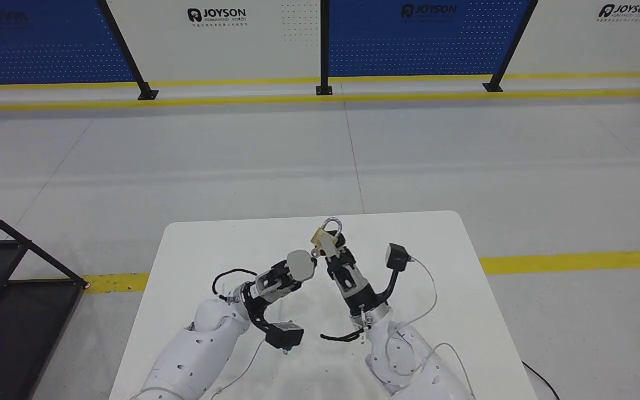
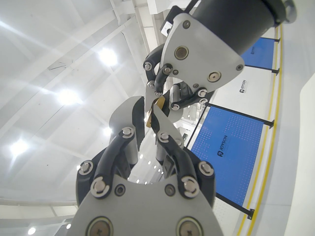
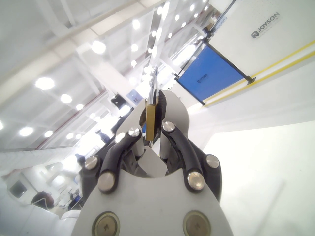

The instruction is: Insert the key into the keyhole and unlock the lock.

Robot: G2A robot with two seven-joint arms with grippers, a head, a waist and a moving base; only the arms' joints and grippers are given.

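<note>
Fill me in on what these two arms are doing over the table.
The right claw is clamped on the brass lock, holding it up over the white table with the shackle pointing away from the wrist. The left claw is partly open and empty, right up against the lock's body. Whether the key is actually seated in the keyhole is hidden.
</note>
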